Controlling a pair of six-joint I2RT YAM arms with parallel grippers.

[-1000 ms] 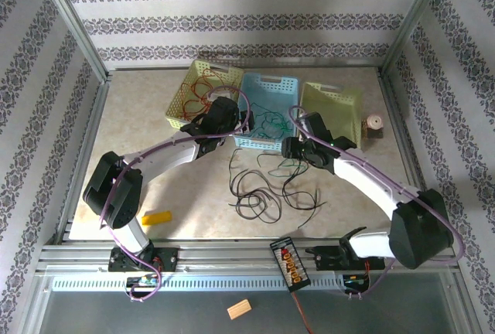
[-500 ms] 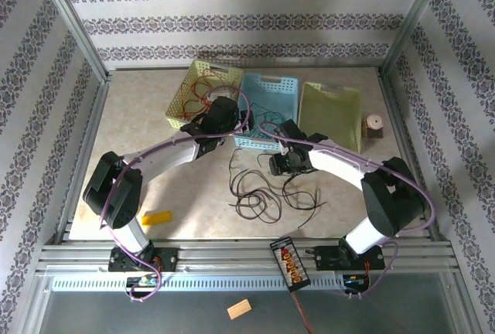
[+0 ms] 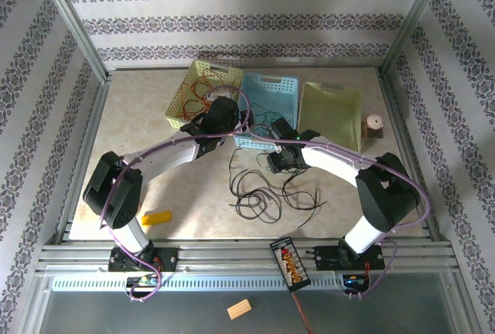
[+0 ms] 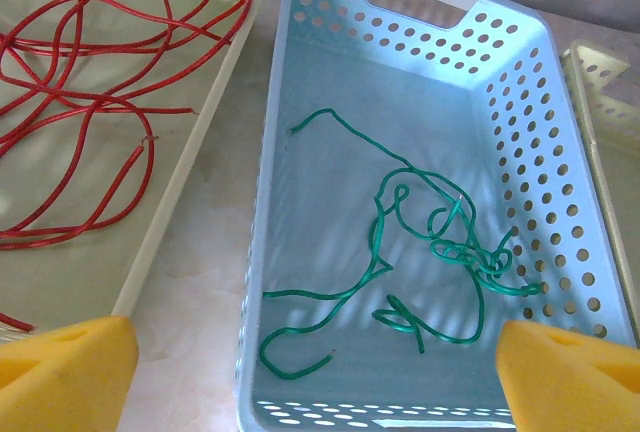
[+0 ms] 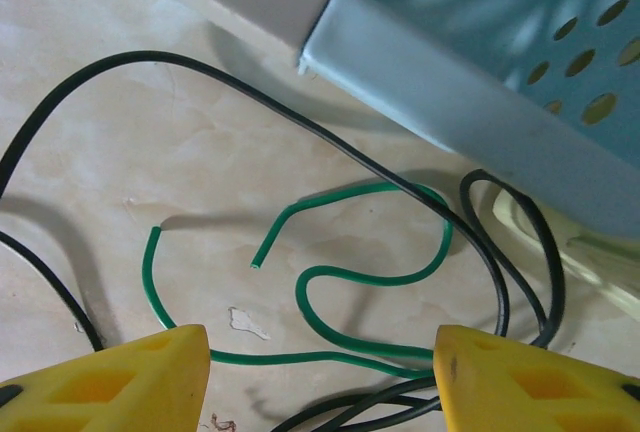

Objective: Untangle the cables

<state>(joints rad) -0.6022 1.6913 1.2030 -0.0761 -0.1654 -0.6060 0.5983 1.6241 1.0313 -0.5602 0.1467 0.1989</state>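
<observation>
Cables (image 3: 255, 191): thin looping strands, red, green and black

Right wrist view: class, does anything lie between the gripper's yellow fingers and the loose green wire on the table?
Partly. A thin black wire crosses the thin green wire's right-hand loop. Its left end lies bare below the right gripper's open jaws.

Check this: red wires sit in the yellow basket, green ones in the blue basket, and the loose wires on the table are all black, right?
Not all black: the right wrist view shows a green wire lying on the table among the black wires. The red wires in the yellow basket and green wires in the blue basket are as you said.
</observation>
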